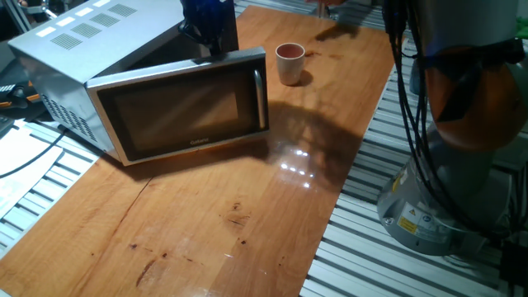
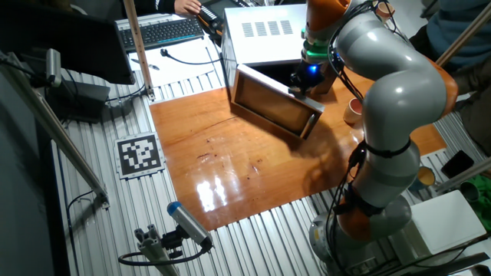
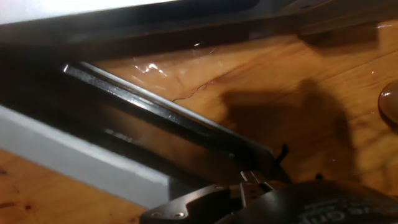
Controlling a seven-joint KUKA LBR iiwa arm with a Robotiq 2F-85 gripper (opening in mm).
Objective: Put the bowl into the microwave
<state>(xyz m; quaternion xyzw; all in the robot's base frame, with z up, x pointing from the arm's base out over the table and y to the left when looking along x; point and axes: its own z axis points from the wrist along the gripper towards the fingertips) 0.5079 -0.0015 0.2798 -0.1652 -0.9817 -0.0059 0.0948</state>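
The silver-white microwave (image 1: pixel 62 62) stands at the table's far left, and its dark glass door (image 1: pixel 186 111) with the bar handle (image 1: pixel 260 97) is swung partly open. My gripper (image 1: pixel 210 37) is just behind the door's top edge, near the handle side, with its fingers hidden by the door. In the other fixed view the gripper (image 2: pixel 305 83) sits at the door's (image 2: pixel 276 111) free end. The small cream bowl (image 1: pixel 289 63) with a reddish inside stands upright on the table, right of the door and apart from the gripper. It also shows in the other fixed view (image 2: pixel 354 112).
The wooden table (image 1: pixel 247 223) ends at a metal slatted surface (image 1: pixel 396 264) on the right. The robot's base (image 1: pixel 445 198) and cables stand at the right. A keyboard (image 2: pixel 165 31) lies beyond the table, and a tag marker (image 2: pixel 139 153) lies on the metal surface left of the table in the other fixed view.
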